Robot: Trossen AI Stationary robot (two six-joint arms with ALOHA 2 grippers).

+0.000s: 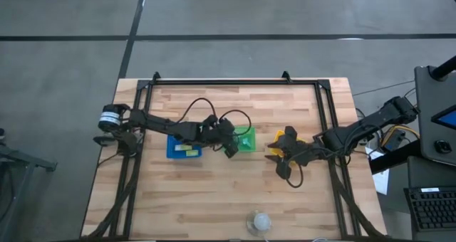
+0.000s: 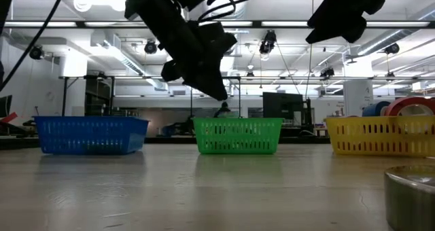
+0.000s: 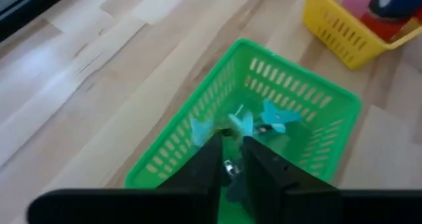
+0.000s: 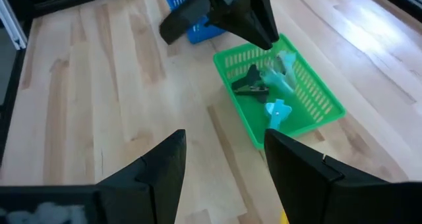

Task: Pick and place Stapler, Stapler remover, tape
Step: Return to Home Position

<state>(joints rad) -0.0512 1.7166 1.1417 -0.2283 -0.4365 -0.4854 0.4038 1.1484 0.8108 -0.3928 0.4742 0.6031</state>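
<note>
Now, left gripper (image 3: 232,143): held above the green bin (image 2: 238,137), fingers slightly apart, nothing pinched.
Right gripper (image 4: 225,137): fingers partly open, empty, held near the yellow bin (image 2: 380,137) (seen from above).
Light blue staple removers (image 3: 273,115): laid inside the green bin.
Tape rolls (image 2: 411,107): red and dark blue ones are seen in the yellow bin.
Blue bin (image 2: 92,134): set beside the green bin, on the left arm's side.

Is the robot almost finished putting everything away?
Nearly. Done: staple removers lie in the green bin, tape rolls in the yellow bin. In hand: nothing; the left gripper hangs over the green bin, jaws slightly open and empty, the right gripper open. Left: no loose pieces show on the table, so probably only parking the arms.
</note>
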